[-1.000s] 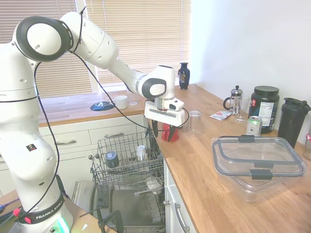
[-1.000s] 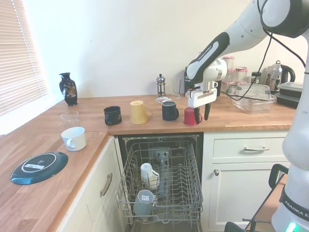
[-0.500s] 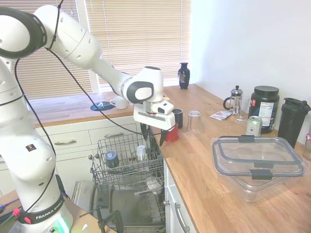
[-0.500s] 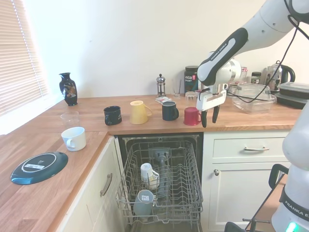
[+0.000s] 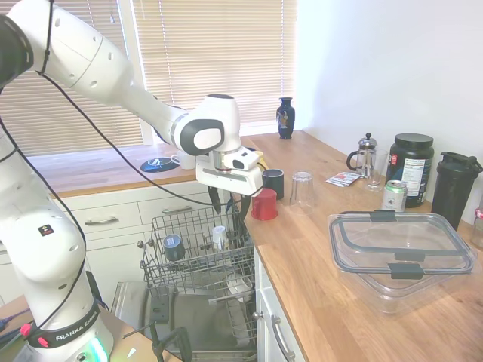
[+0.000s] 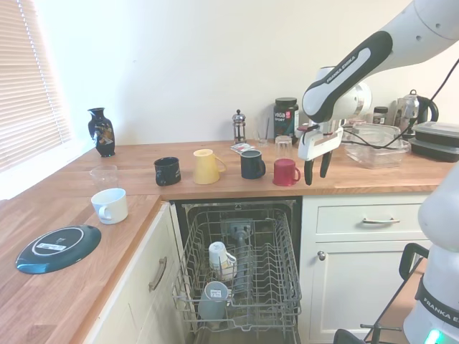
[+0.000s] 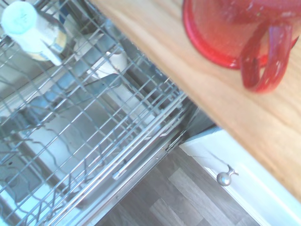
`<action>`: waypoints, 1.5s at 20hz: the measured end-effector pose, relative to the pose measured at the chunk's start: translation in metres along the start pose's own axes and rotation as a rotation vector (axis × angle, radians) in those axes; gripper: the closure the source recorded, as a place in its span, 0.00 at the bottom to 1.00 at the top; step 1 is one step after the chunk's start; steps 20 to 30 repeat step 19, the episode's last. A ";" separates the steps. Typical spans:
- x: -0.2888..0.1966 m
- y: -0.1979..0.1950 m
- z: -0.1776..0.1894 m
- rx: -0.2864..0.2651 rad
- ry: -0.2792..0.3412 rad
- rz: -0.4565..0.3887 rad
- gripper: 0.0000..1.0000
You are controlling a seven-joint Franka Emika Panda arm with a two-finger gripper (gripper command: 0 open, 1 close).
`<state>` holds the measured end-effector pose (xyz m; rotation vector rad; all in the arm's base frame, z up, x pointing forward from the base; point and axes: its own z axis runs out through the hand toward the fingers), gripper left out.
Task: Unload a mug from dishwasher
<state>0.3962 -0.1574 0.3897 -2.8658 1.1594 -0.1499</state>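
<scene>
The red mug stands upside down on the wooden counter near its front edge, above the dishwasher, with its handle showing in the wrist view. My gripper hangs open and empty just beside the mug, at the counter's edge, fingers pointing down and not touching it. Below, the dishwasher's grey wire rack is pulled out over the folded-down door. It holds a white cup and a grey-blue cup.
A navy mug, a yellow mug and another dark mug line the counter beside the red one. An upturned glass and a clear lidded container stand further along. A white cup and dark plate sit on the side counter.
One second ago my fingers stood around the red mug on the counter. They have since drawn off sideways along the counter's edge, leaving the mug standing there.
</scene>
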 end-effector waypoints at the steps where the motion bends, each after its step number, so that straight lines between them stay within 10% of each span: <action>1: -0.004 0.001 -0.004 0.004 0.006 -0.002 0.00; 30: -0.036 0.005 -0.031 0.011 0.014 -0.022 0.00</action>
